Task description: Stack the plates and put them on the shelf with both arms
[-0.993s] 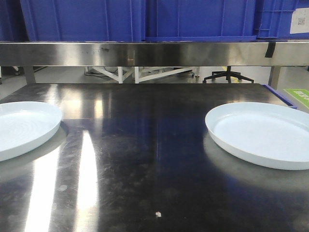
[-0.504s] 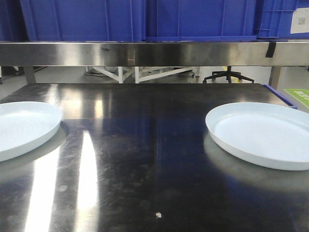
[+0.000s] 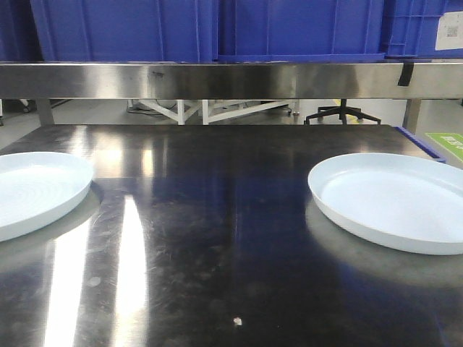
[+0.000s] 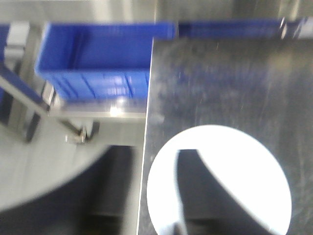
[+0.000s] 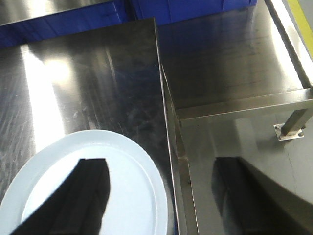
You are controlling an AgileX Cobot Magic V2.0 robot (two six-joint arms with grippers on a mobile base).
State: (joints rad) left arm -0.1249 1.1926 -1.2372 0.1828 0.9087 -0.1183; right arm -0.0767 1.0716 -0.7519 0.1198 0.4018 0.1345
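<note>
The left plate (image 3: 36, 189) lies flat on the dark glossy tabletop (image 3: 217, 217) under our left gripper (image 4: 195, 186). The right plate (image 3: 391, 199) lies well apart from it, under our right gripper (image 5: 83, 191), close to the table's edge. We see only dark shapes of the grippers; the right one is wide open, but we cannot tell the left one's opening. Ahead runs the steel shelf (image 3: 217, 79), with blue crates (image 3: 130, 29) above it and grey floor (image 3: 94, 112) beyond.

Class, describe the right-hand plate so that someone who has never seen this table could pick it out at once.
Find the dark shiny table below the steel shelf. Two pale plates lie on it, far apart. Take the right plate, by the table's right edge, not the left plate.
</note>
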